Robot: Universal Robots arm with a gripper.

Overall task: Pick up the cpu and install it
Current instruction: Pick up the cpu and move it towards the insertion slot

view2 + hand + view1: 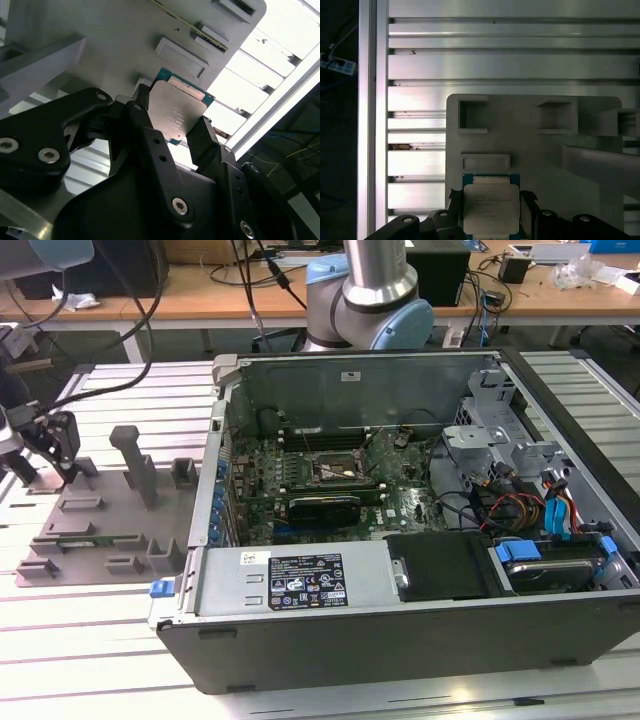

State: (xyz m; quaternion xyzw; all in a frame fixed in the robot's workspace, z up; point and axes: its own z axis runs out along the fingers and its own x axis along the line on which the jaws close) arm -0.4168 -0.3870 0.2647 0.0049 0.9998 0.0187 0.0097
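The claw [174,117] was clamped on the cpu [179,107] by two opposite edges. It looked light, stiff and fragile, best held there.

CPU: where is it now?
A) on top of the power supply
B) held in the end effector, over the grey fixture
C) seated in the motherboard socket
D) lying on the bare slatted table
B: in both wrist views the cpu sits gripped in the end effector, with the grey fixture behind it.
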